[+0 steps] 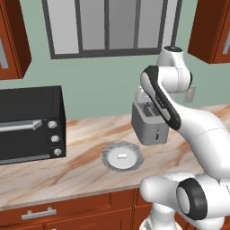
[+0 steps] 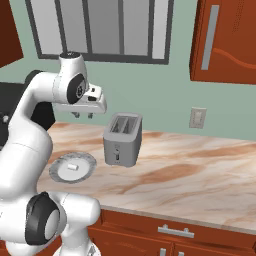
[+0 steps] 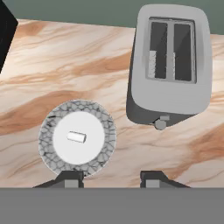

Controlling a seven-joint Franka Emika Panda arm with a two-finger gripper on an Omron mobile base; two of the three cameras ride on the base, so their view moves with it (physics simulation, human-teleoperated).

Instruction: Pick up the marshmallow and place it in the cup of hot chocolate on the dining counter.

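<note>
The marshmallow (image 1: 121, 156) (image 2: 73, 166) (image 3: 76, 137), a tiny white stubby block, lies on its side in the middle of a grey ribbed round plate (image 1: 106, 155) (image 2: 88, 161) (image 3: 47, 131). The plate sits on a wall-backed marble counter (image 1: 81, 134). My gripper (image 2: 82, 115) (image 3: 111, 180) hangs open well above the counter, between the plate and the toaster, with nothing between its fingers. In the hand view the marshmallow lies almost straight above the left fingertip (image 3: 72, 179). The cup of hot chocolate and the dining counter are out of view.
A grey two-slot toaster (image 1: 150, 128) (image 2: 121, 140) (image 3: 170, 65) stands just right of the plate. A black toaster oven (image 1: 29, 123) sits at the counter's left end. Red-brown cabinets (image 2: 227, 40) hang above, and a window (image 1: 112, 27) is on the green wall.
</note>
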